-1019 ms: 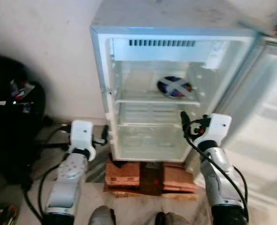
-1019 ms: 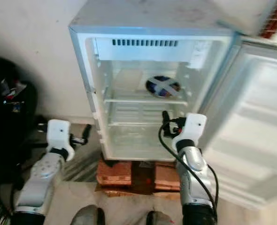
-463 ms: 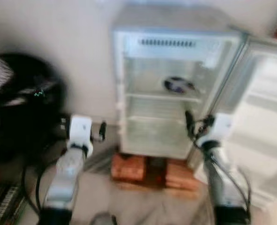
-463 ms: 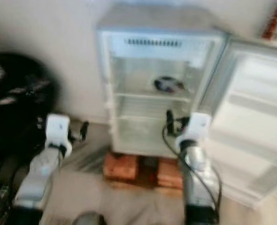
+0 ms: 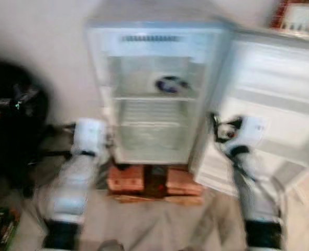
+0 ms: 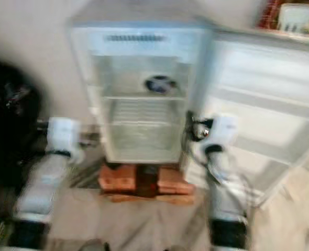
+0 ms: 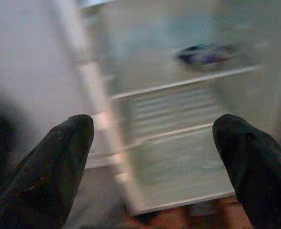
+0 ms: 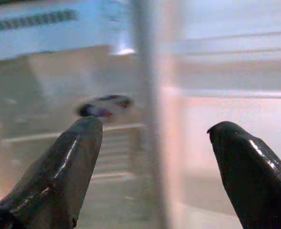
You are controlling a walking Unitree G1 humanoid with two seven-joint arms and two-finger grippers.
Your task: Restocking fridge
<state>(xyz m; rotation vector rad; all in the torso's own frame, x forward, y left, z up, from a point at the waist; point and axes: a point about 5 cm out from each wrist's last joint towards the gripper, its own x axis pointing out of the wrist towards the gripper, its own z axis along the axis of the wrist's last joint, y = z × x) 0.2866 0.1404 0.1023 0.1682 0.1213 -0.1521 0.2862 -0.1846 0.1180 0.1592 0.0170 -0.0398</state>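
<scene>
A dark chair stands at the far left against the wall. The left gripper [image 7: 155, 167] hangs before the fridge's [image 5: 99, 78] left edge, fingers spread wide and empty. The fridge stands open on bricks [image 5: 125, 179], a dark round dish [image 5: 170, 83] toward the right end of its upper shelf [image 5: 139, 98]. The right gripper [image 8: 155, 157], also wide open and empty, is just before the fridge's right front edge, beside the open door [image 5: 269, 94]. The views are blurred.

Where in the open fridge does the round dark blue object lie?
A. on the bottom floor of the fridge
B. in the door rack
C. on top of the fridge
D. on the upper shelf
D: the round dark blue object rests on the upper shelf inside the fridge.
</scene>
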